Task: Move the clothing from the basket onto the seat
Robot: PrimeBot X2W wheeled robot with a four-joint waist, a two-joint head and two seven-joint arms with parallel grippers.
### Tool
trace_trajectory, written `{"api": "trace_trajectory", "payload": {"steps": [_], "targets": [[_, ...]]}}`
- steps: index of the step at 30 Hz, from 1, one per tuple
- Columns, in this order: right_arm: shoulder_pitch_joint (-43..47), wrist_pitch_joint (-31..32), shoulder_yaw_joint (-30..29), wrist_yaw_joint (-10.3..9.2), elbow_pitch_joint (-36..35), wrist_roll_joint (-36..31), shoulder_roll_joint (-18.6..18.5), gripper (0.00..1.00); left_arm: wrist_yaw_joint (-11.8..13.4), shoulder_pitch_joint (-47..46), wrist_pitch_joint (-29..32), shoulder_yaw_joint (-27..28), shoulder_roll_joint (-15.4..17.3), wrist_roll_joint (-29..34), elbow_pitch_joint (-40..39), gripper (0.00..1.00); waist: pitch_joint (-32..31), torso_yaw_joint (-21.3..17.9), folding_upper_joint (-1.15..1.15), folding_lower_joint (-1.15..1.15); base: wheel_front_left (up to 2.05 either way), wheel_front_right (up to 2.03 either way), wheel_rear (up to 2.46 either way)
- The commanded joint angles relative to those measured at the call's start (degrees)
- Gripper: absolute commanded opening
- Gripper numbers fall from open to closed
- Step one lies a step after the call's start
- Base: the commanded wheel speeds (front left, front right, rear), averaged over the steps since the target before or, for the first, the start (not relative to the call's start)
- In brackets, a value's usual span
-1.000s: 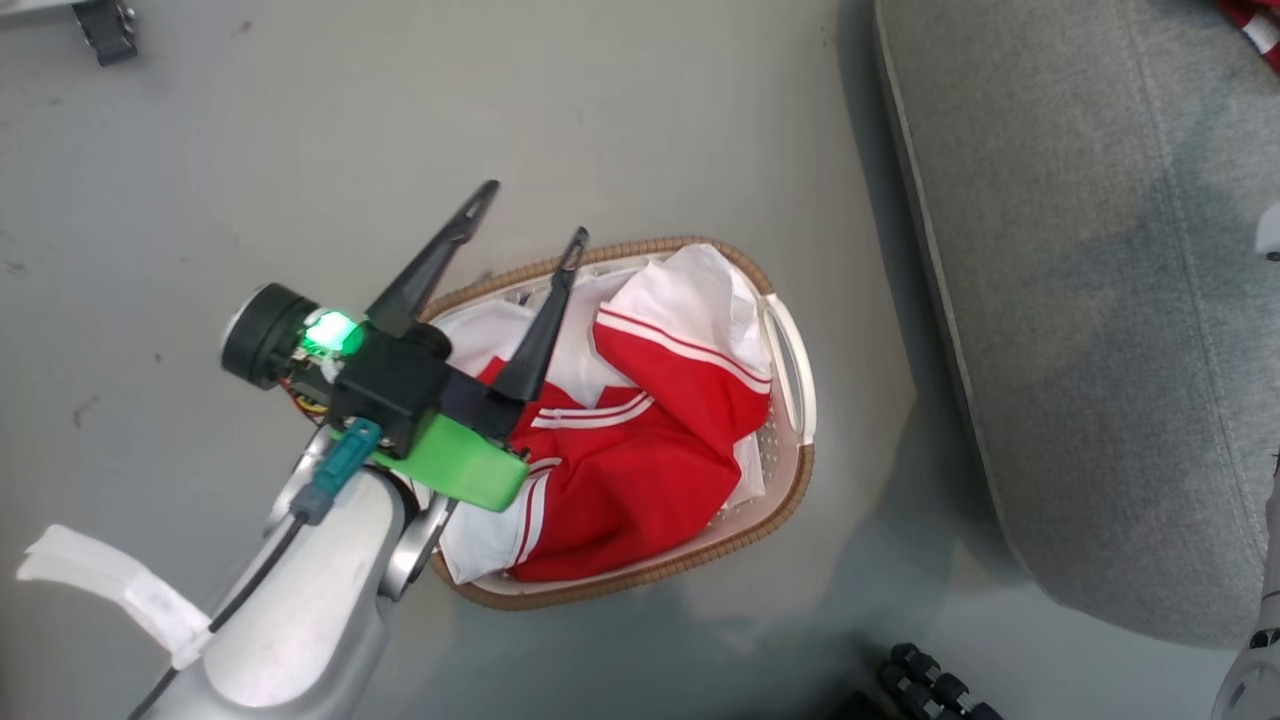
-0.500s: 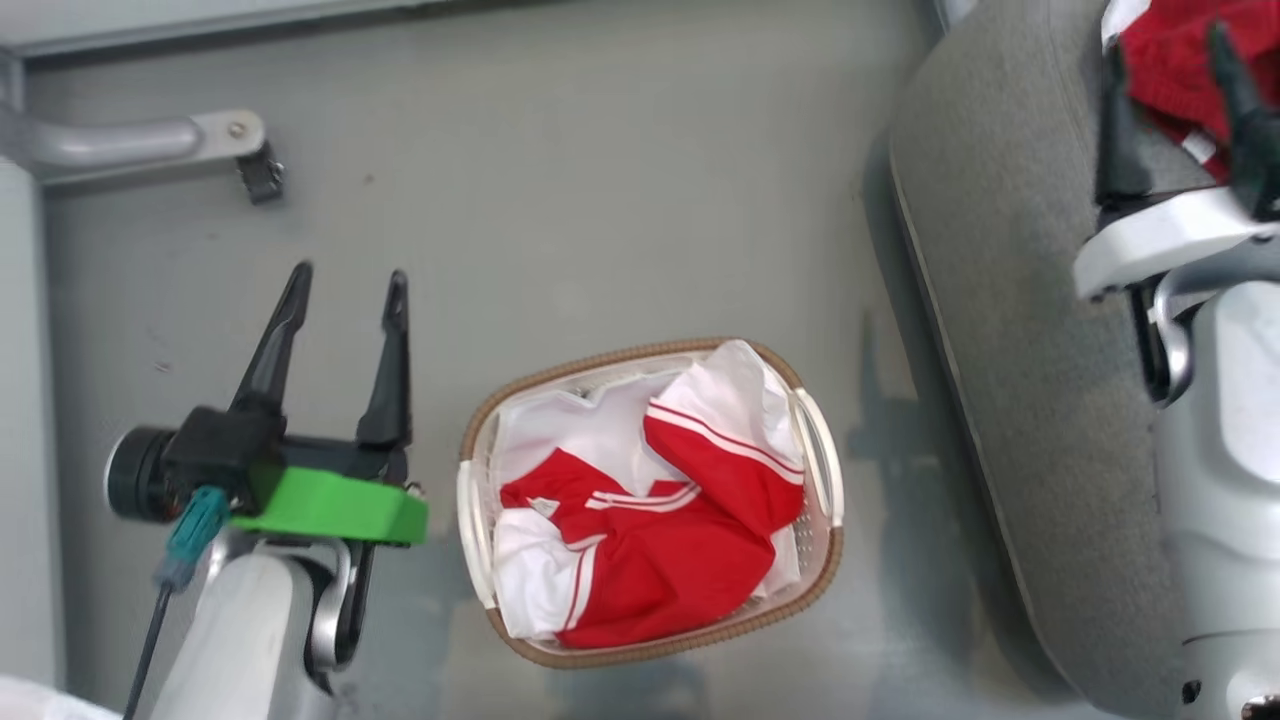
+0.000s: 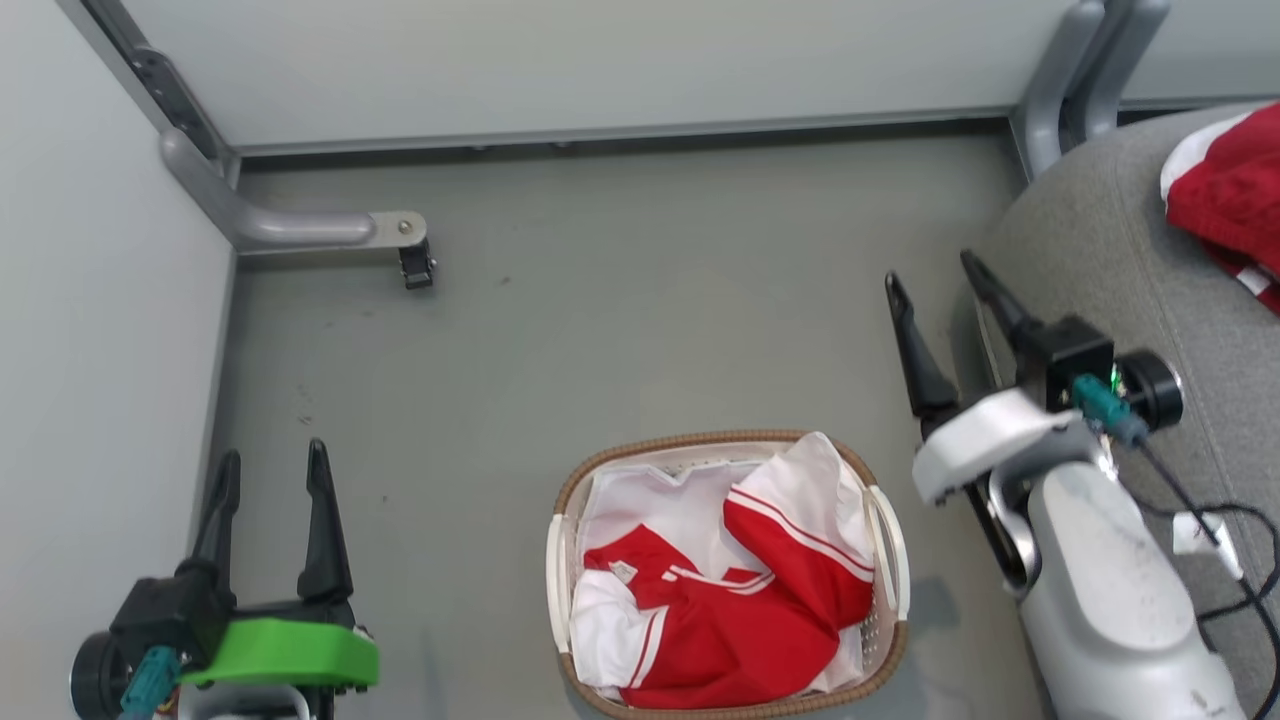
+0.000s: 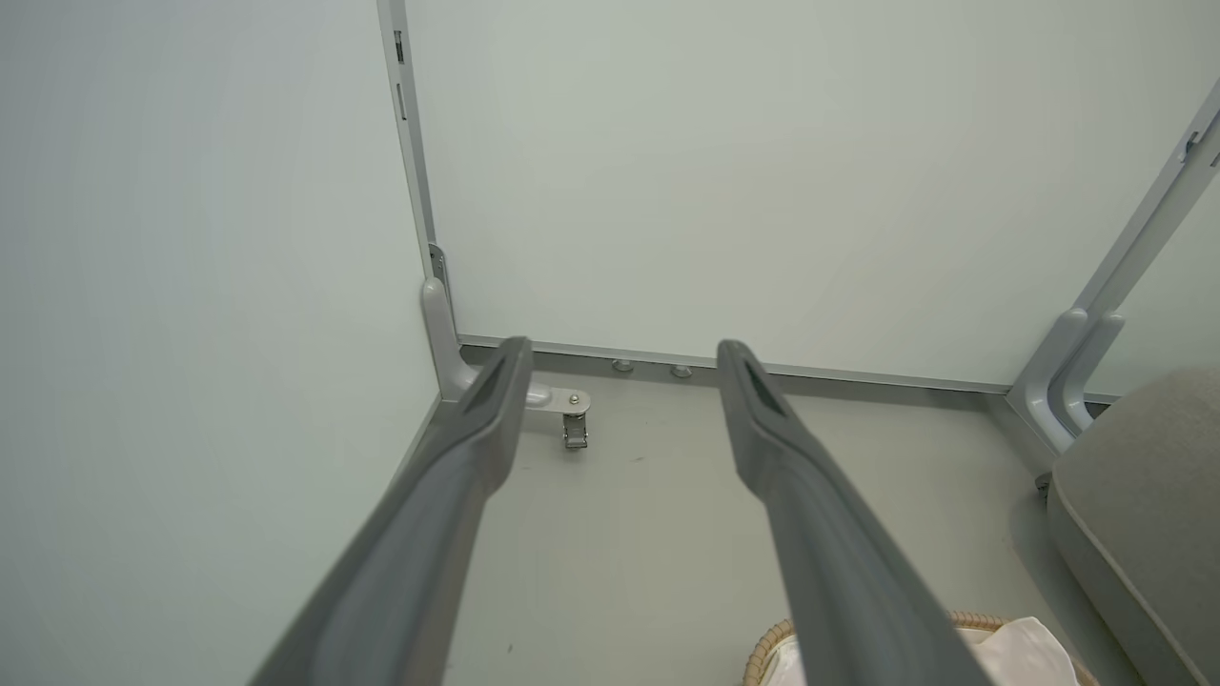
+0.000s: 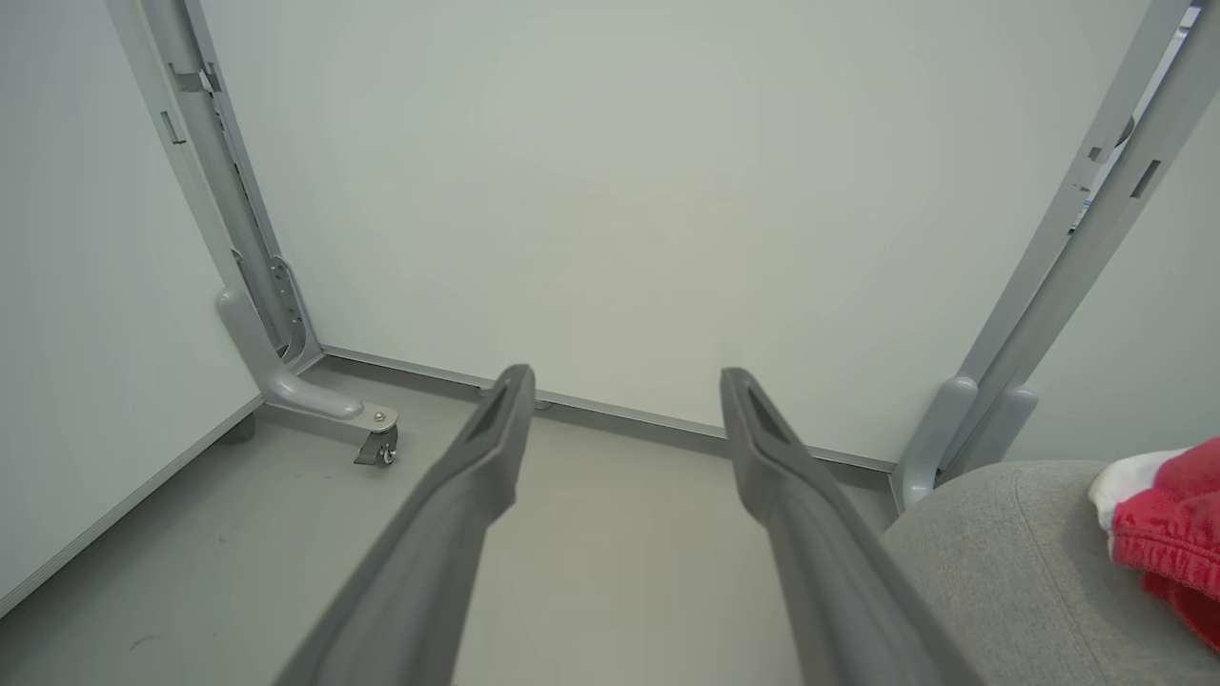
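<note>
head view: here i get the whole basket [image 3: 704, 441], standing on the grey floor [image 3: 600, 330] between my two arms, and the seat [image 3: 1090, 260] along the right side.
left gripper [image 3: 275, 452]: low at my left over bare floor, well apart from the basket; its fingers are spread wide with nothing between them.
right gripper [image 3: 929, 268]: beside the edge of the seat, fingers also wide apart and empty.
left wrist view: it looks along the fingers to a corner of pale wall panels [image 4: 715, 171] and a metal caster foot [image 4: 574, 424]. at the bottom edge i see a short arc of the woven rim with a bit of white cloth, and at the right the rounded corner of the seat.
right wrist view: it gives me the top of the seat from close, and on it a red garment [image 5: 1168, 534] with a white edge (the head view has this one too, at the upper right, cut by the frame).
clothing [image 3: 740, 620]: it lies crumpled inside the basket and fills it. it is red with white panels and thin white stripes, and one white fold rises toward the right handle.
basket, look: oval and cream, with small holes in the wall, a brown woven rim and two handle slots. it is near the seat and apart from it.
</note>
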Motion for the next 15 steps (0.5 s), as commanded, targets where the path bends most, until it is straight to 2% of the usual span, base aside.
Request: {"api": "trace_trajectory", "payload": {"steps": [1,7,15], "targets": [[2.4,-0.1,0.5,-0.08,-0.7,0.5,-0.2,1.00,-0.4,1.6,0.0,0.4,-0.4,0.5,-0.4,1.00,-3.1,2.2,0.68,0.00,0.00,0.00,0.00],[9.8,-0.1,3.8,-0.08,-3.4,3.5,-0.2,1.00,-1.3,6.4,-0.1,2.1,-1.4,1.3,-1.2,1.00,-5.5,1.3,0.68,0.00,0.00,0.00,0.00],[15.8,-0.1,2.7,-0.08,-5.0,8.3,-0.2,1.00,-1.9,9.5,0.0,3.3,-1.8,1.6,-2.0,1.00,-7.8,0.3,0.68,0.00,0.00,0.00,0.00]]}}
